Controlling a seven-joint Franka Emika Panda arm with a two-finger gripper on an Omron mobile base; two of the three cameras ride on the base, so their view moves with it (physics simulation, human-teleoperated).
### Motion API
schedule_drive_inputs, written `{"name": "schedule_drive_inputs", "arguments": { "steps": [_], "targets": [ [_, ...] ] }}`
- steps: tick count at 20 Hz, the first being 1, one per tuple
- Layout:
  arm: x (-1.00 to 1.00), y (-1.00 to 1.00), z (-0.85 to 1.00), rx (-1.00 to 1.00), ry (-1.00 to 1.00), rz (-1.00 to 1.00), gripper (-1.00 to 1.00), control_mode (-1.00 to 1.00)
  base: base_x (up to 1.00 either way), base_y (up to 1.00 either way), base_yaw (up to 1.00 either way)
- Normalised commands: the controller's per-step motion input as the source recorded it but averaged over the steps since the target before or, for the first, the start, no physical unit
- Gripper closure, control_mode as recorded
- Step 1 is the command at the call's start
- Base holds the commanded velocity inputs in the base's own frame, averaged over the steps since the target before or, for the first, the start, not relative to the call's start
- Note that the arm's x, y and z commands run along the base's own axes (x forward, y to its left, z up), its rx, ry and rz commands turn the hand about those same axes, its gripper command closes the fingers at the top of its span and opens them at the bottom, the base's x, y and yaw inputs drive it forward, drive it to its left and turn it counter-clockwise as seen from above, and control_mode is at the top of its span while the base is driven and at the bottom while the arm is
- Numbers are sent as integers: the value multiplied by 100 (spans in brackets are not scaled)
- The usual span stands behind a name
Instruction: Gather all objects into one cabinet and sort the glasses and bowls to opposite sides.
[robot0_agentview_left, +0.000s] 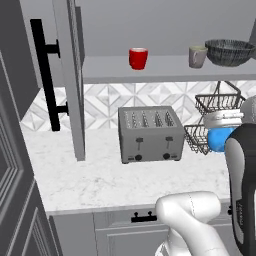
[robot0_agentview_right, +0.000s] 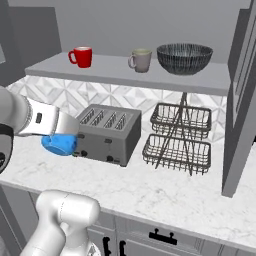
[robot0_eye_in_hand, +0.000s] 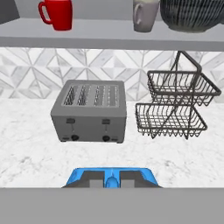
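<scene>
My gripper (robot0_eye_in_hand: 112, 180) is shut on the rim of the small bright blue bowl (robot0_eye_in_hand: 87, 174), held in the air above the counter in front of the toaster. From the base views the blue bowl (robot0_agentview_left: 218, 141) (robot0_agentview_right: 58, 145) hangs under my hand. On the open cabinet's grey shelf (robot0_agentview_left: 165, 70) stand the red cup (robot0_agentview_left: 138, 58) (robot0_agentview_right: 81, 56) at the left, the grey-beige mug (robot0_agentview_left: 197, 56) (robot0_agentview_right: 140, 60) further right, and the wide dark grey ribbed bowl (robot0_agentview_left: 230, 52) (robot0_agentview_right: 184, 58) beside the mug.
A silver toaster (robot0_agentview_left: 150, 134) (robot0_eye_in_hand: 92, 111) sits on the marble counter under the shelf. A two-tier black wire basket rack (robot0_agentview_right: 180, 135) (robot0_eye_in_hand: 175, 105) stands to its right. The cabinet door (robot0_agentview_left: 70, 75) with its black bar handle (robot0_agentview_left: 47, 75) hangs open at the left.
</scene>
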Motion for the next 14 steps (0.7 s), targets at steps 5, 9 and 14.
{"name": "schedule_drive_inputs", "arguments": {
  "steps": [5,9,14],
  "targets": [
    [26,11,1,-2,-20,0,100,-100,0,0,0],
    [12,14,8,-5,-30,0,100,-100,0,0,0],
    [0,3,10,-4,-33,0,100,-100,0,0,0]
  ]
}}
